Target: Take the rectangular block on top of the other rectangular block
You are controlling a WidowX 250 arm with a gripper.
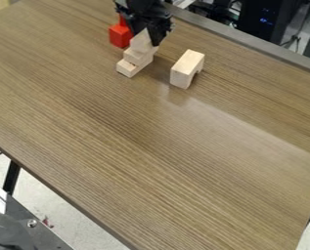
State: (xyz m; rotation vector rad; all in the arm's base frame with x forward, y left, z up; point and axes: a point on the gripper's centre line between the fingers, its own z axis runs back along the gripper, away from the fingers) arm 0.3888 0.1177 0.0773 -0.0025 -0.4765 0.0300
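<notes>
Rectangular block [133, 56], pale wood: it lies in the small stack at about 12 o'clock on the desk [150, 141], directly upon the lower rectangular block [125, 68]. The lower block projects beyond it on the 7 o'clock side, so that the two form a step. A third pale wooden piece [141, 42], showing a pointed upper outline, stands above the rectangular block, set toward its 1 o'clock end and partly hidden by the pincer [148, 31]. The black pincer hangs down from the top edge at 12 o'clock, right at this uppermost piece; whether it is wide, narrow or closed around the piece cannot be told. Just beside the stack, toward 11 o'clock, is a red block [121, 36] with a narrower red piece [122, 20] above it, partly behind the pincer. Near the stack, toward 4 o'clock, stands a pale wooden arch block [186, 67], apart from the stack, its cut-out turned toward 4 o'clock. Beyond the desk's far edge, toward 1 o'clock, is black equipment [265, 22] with small blue lights; grey metal framing [33, 223] occupies the corner between 7 and 8 o'clock.
</notes>
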